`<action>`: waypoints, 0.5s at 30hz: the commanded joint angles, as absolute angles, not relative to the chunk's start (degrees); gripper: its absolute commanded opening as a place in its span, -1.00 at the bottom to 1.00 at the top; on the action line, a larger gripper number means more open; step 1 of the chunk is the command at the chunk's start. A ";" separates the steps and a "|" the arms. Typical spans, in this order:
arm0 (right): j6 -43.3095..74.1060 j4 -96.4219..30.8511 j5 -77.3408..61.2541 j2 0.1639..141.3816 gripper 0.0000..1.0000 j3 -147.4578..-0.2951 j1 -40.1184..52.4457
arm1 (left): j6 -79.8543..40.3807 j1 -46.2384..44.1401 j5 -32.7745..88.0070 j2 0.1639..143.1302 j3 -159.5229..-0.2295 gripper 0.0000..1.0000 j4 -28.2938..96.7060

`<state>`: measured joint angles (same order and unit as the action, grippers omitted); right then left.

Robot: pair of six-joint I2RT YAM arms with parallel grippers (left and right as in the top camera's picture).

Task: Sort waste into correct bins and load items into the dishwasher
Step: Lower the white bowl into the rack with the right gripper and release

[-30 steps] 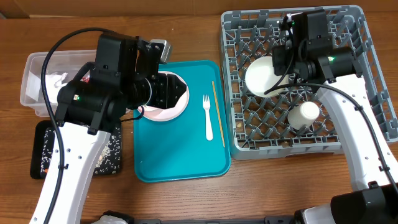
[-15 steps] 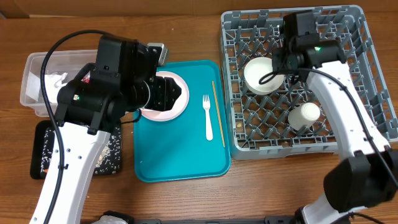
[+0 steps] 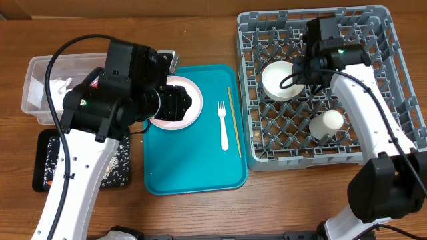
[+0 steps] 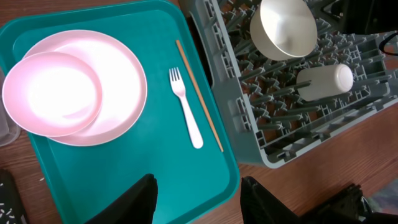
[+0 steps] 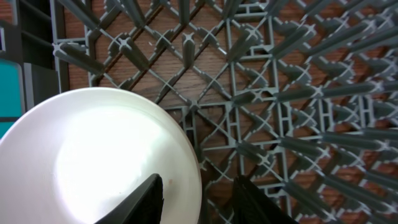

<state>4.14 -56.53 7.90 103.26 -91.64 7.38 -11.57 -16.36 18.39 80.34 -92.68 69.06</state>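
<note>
In the left wrist view, a pale pink plate [image 4: 118, 93] carrying a small bowl [image 4: 53, 93] lies on the teal tray's left side. To their right are the white fork [image 4: 185, 107] and the tan chopstick [image 4: 199, 93]. My left gripper [image 4: 198, 180] hovers open above the tray with nothing between its fingers. In the grey dishwasher rack [image 3: 383, 40] a white bowl [image 3: 279, 81] sits upright and a white cup [image 3: 327, 123] lies on its side. My right gripper [image 5: 199, 183] is open astride the white bowl's [image 5: 93, 162] rim, one finger over the inside, one outside.
The teal tray [image 3: 193, 167] lies mid-table beside the rack. A clear tub [image 3: 37, 93] holding crumpled white paper [image 3: 59, 87] stands at the far left. In front of it lies a black tray [image 3: 47, 167] scattered with white rice. The left arm covers part of both bins.
The right arm came down over the rack, and the white bowl now sits lower and slightly further left among the pegs. The left arm barely shifted.
</note>
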 commanded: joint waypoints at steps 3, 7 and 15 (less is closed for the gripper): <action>4.73 -54.54 3.29 103.02 -0.21 -88.58 7.01 | -10.28 -16.16 17.82 80.68 -93.43 -0.08 69.04; 4.75 -53.63 1.56 103.02 -0.21 -87.22 7.01 | -10.28 -16.16 17.80 80.68 -93.43 -0.08 69.01; 4.73 -49.76 0.95 103.02 -0.22 -83.46 7.01 | -10.28 -16.16 17.80 80.68 -93.43 -0.08 68.99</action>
<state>4.47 -50.48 1.67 103.26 -83.99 7.01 -11.55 -16.36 18.35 80.42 -92.68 69.06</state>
